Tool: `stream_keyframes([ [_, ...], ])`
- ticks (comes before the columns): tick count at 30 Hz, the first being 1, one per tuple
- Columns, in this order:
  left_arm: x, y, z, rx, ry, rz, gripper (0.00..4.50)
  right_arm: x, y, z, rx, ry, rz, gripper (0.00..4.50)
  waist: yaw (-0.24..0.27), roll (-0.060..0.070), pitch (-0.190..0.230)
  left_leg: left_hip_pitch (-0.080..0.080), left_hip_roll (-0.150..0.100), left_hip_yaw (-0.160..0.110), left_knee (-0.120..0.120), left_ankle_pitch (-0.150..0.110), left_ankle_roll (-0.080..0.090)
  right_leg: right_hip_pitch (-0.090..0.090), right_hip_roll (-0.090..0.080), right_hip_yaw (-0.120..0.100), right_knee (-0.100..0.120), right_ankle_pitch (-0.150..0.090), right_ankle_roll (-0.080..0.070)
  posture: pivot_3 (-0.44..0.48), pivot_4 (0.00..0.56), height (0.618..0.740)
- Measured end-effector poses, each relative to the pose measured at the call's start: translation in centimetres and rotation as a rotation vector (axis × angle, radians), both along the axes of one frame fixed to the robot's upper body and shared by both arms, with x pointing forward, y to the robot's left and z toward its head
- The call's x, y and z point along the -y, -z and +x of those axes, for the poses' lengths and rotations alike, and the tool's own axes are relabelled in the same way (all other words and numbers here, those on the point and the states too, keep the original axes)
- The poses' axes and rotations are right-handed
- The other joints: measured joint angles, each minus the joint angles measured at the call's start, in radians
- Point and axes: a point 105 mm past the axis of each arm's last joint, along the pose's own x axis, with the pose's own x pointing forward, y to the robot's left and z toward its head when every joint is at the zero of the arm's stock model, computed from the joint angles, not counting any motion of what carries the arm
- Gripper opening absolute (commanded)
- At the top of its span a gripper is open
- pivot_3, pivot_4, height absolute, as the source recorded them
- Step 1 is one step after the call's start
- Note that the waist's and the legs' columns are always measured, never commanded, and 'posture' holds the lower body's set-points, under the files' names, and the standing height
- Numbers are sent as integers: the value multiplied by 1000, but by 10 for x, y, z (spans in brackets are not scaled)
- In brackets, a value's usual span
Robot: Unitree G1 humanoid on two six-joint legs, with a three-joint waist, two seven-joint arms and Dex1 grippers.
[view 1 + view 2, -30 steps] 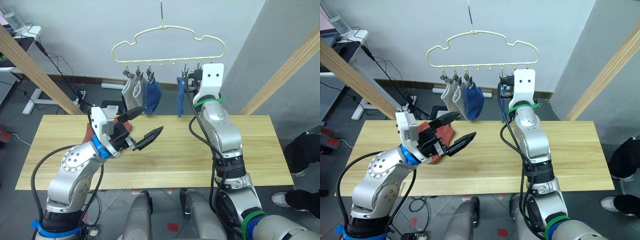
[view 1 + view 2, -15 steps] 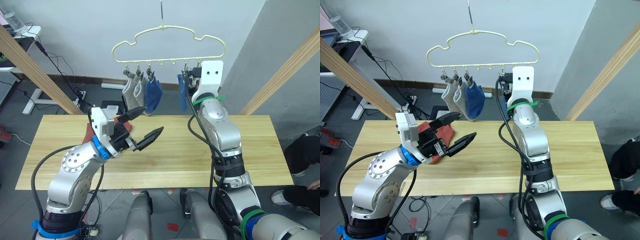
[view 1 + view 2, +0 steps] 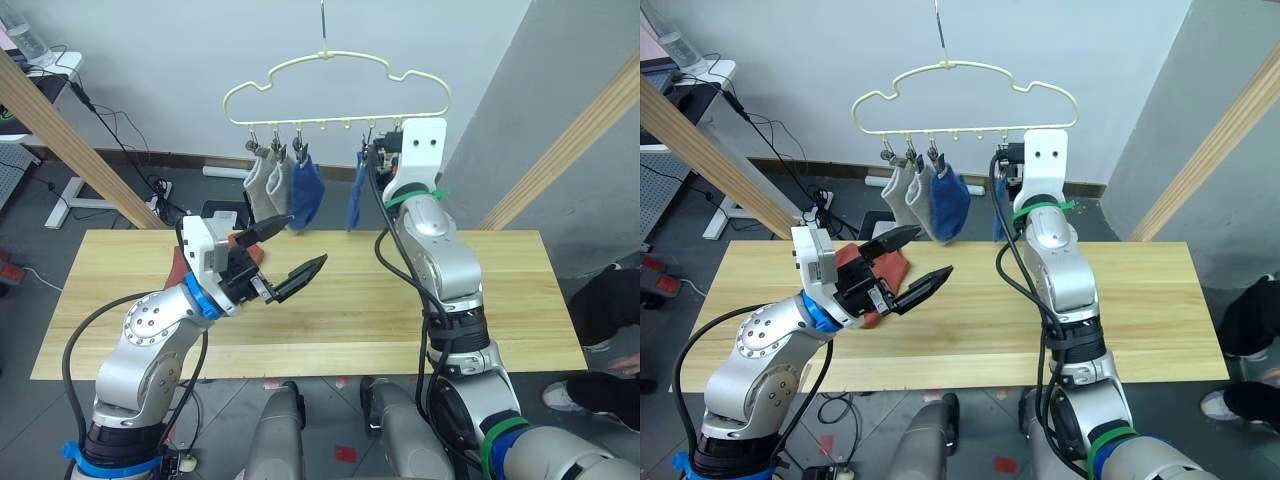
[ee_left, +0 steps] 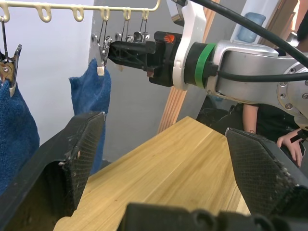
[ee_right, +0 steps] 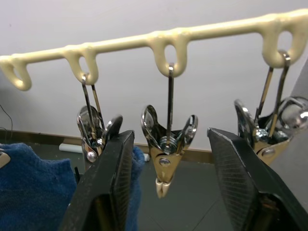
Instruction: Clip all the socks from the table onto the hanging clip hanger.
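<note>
Hanger (image 3: 335,88) hanging by its hook above the far edge of the counter (image 3: 330,310), pale yellow, cloud-shaped, silver clips along the lower bar. Two grey socks (image 3: 265,185) and one blue sock (image 3: 306,190) clipped side by side toward the left end of the bar. Second blue sock (image 3: 355,200) hanging from a clip further right, just beside the right gripper (image 5: 166,187).

Right gripper raised to the bar, fingers (image 5: 108,187) partly open, one on each side of an empty clip (image 5: 167,144) and not touching it, holding nothing. Blue sock just outside one finger, on the neighbouring clip; another clip just outside the other finger.

Left gripper (image 3: 285,250) hovering above the left part of the counter, below the three clipped socks, fingers (image 3: 300,272) wide apart and empty. From the left wrist, blue sock up beyond the finger (image 4: 79,159), apart from it, with the right gripper's fingers level with the clips just beside it.

Rust-red socks (image 3: 888,270) lying on the counter behind and partly under the left gripper, not between its fingers; count hidden by the gripper.
</note>
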Motion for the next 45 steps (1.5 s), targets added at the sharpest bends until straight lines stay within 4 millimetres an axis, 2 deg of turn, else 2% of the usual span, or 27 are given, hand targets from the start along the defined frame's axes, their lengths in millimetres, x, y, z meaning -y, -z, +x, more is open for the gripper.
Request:
stream_keyframes([
  [25,-1,4,-2,-13,-4,1,4500,-6,-9,-1,21,-15,12,1998,0,0,0,0,0,0,0,0,0,0,0,0,0,0,0,2,324,740],
  [30,-1,4,-2,-14,-5,1,4500,-7,-16,-2,39,-19,15,1998,0,0,0,0,0,0,0,0,0,0,0,0,0,0,0,5,325,740],
  [45,-2,4,-1,-15,-21,-3,4500,-12,-12,0,19,-72,60,1998,0,0,0,0,0,0,0,0,0,0,0,0,0,0,0,13,329,740],
])
